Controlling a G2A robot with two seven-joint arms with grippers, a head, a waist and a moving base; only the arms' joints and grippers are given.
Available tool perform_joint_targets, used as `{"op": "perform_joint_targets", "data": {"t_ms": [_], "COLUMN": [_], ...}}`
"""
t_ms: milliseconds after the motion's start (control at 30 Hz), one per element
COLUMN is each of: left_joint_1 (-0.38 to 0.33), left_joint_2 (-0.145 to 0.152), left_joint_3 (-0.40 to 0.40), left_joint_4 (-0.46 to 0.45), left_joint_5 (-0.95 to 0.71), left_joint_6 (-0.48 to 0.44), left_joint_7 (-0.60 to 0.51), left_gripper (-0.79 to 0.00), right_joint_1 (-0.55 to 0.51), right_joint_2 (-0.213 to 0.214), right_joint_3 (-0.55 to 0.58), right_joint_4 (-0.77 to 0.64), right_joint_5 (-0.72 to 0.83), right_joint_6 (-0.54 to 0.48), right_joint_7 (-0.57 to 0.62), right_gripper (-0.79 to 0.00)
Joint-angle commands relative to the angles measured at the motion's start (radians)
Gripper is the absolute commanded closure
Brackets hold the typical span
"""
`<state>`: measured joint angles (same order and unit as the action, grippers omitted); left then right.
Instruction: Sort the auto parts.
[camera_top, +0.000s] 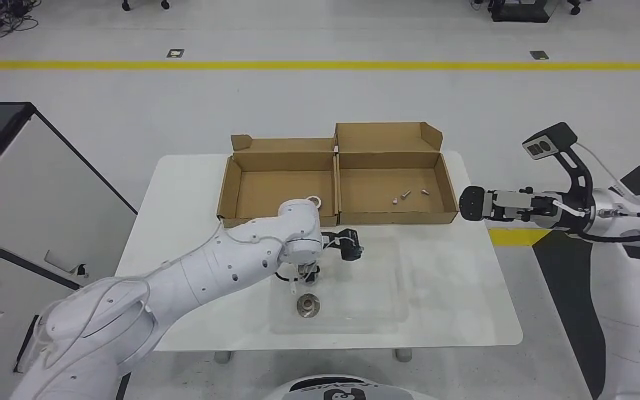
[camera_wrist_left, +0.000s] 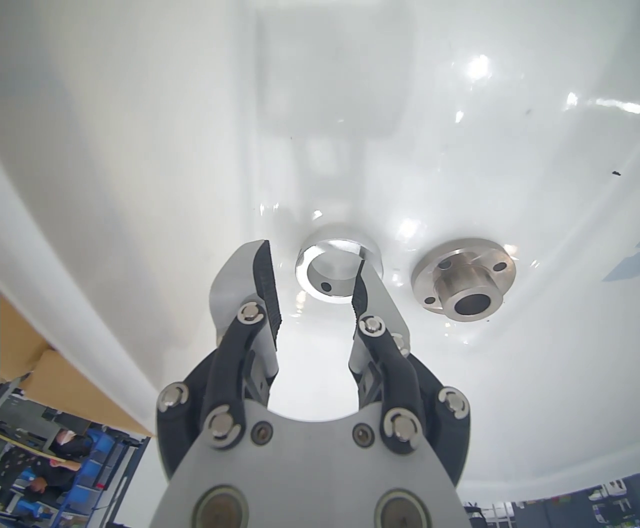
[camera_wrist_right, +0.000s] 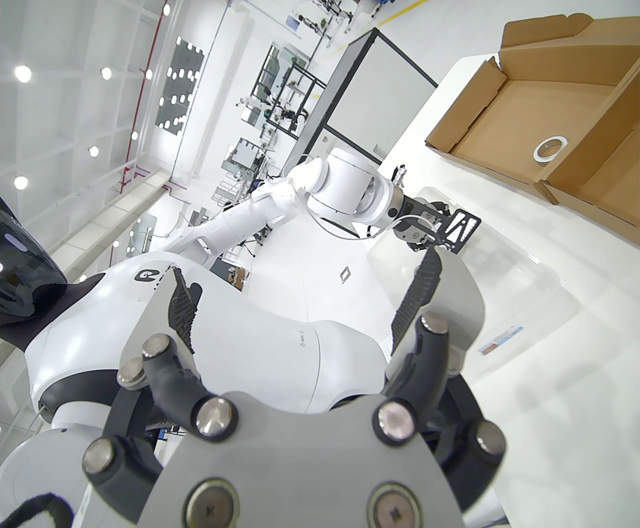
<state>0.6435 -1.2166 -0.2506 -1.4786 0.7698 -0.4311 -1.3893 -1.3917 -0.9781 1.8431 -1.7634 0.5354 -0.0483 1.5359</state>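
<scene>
Closest to the robot, a clear shallow plastic tray (camera_top: 375, 285) lies on the white round-cornered table (camera_top: 460, 290), its near rim a little in from the table's front edge. Two parts lie in it, both toward its left end: one silver split metal ring (camera_wrist_left: 340, 260) and one silver flanged metal hub (camera_wrist_left: 465, 280), just beside each other but apart. The tray's right half is bare.

The left gripper (camera_wrist_left: 312, 265) hangs low over the ring with its fingers spread. The ring lies just past the fingertips, and one ribbed black pad (camera_wrist_left: 361, 290) crosses its rim — whether it touches, I cannot tell. The hub stands outside the fingers.

A bare strip of table runs between the tray and the table's right edge. Off that edge, level with the boxes' near walls, the right gripper (camera_wrist_right: 305, 282) is held in the air, fingers wide apart and nothing between them.

Farther back stand two open brown cardboard boxes side by side, their inner walls touching, their far flaps along the table's back edge. A narrow gap separates their near walls from the tray. The left box (camera_top: 255, 190) holds one flat white ring (camera_wrist_right: 550, 148) near the shared wall; the right box (camera_top: 375, 180) holds three small silvery pieces (camera_top: 401, 197) near the middle of its floor.

Beyond the table is grey floor — crossed by one yellow line (camera_top: 320, 65).
</scene>
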Motion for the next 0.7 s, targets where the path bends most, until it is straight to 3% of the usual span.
{"op": "perform_joint_targets", "data": {"t_ms": [0, 667], "left_joint_1": [-0.001, -0.034], "left_joint_2": [0.005, 0.041], "left_joint_3": [0.01, 0.081], "left_joint_4": [-0.012, -0.07], "left_joint_5": [0.022, 0.047], "left_joint_6": [-0.018, -0.097], "left_joint_7": [0.019, 0.097], "left_gripper": [-0.391, -0.376], "right_joint_1": [0.0, 0.0], "right_joint_2": [0.0, 0.0], "right_joint_3": [0.0, 0.0], "right_joint_4": [0.0, 0.0], "right_joint_5": [0.0, 0.0], "right_joint_6": [0.0, 0.0], "right_joint_7": [0.0, 0.0], "right_gripper": [-0.785, -0.785]}}
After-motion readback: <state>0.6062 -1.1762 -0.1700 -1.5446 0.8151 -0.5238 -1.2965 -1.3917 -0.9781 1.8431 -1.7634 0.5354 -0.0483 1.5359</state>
